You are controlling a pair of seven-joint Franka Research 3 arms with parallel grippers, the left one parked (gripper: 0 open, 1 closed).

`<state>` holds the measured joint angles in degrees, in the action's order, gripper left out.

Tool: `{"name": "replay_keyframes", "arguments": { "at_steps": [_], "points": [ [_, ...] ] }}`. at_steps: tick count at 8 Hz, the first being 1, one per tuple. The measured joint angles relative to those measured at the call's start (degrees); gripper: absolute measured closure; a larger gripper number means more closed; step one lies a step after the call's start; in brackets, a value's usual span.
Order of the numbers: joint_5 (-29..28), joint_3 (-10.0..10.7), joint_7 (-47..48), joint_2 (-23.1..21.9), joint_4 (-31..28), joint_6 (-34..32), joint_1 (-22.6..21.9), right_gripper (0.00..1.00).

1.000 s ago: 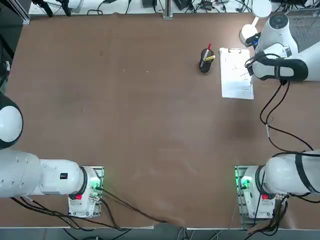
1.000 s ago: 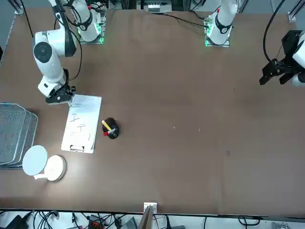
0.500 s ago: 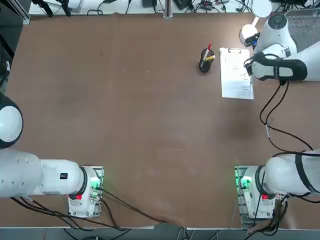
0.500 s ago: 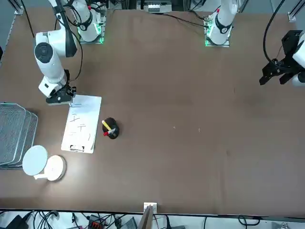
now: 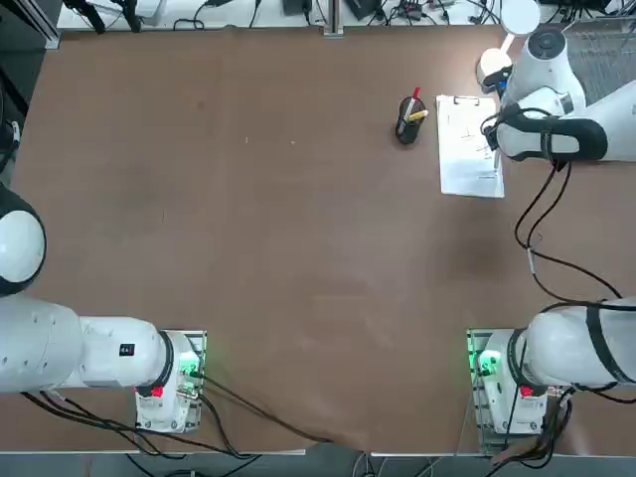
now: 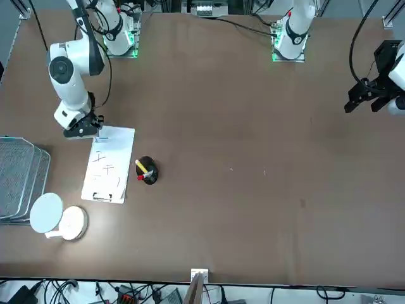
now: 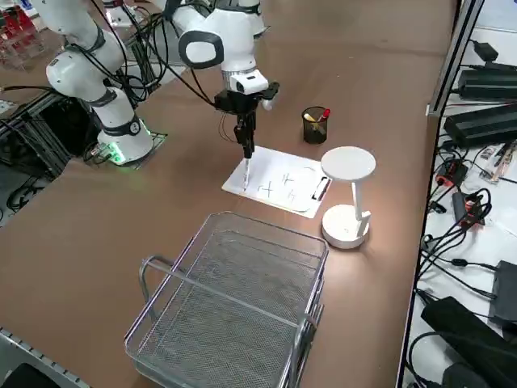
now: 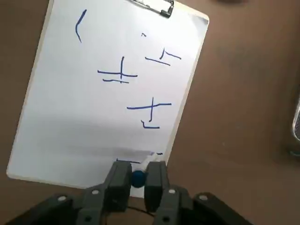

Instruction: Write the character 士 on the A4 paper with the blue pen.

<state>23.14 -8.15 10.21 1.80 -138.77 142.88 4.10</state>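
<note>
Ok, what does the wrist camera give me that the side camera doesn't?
Only the wrist view shows the blue strokes clearly and the blue pen clamped between the right gripper fingers, its tip near the paper's edge furthest from the clip.

Only the side view shows the wire basket, white lamp, pen cup and the pen standing upright on the sheet.

Both show the paper with its clip and the gripper.

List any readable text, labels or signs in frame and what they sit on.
"士"-like blue strokes, two rough copies: on the white A4 paper.
Other blue marks on it: loose strokes, not readable as characters.
Right gripper, shut on the blue pen over the sheet: no label visible.
No printed text elsewhere.
</note>
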Motion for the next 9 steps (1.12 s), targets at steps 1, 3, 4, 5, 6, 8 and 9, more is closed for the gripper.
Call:
{"name": "replay_keyframes", "arguments": {
  "at_steps": [1, 3, 4, 5, 6, 8, 9],
  "points": [
    [0.0, -0.35, 0.63, 0.0, 0.08, 0.0, -0.01, 0.81],
    [-0.01, -0.91, 0.95, 0.03, 0.25, 0.0, -0.01, 0.81],
    [-0.02, -1.01, 1.31, 0.06, 0.29, 0.0, -0.01, 0.81],
    [-0.02, -1.08, 1.7, 0.14, 0.37, 0.03, -0.01, 0.81],
    [-0.02, -1.4, 2.34, 0.28, 0.56, 0.04, -0.01, 0.81],
    [-0.02, -2.72, 4.36, 0.76, 1.02, 0.05, -0.03, 0.81],
    [-0.02, -3.38, 5.34, 0.85, 1.19, 0.05, -0.05, 0.81]
  ]
}}
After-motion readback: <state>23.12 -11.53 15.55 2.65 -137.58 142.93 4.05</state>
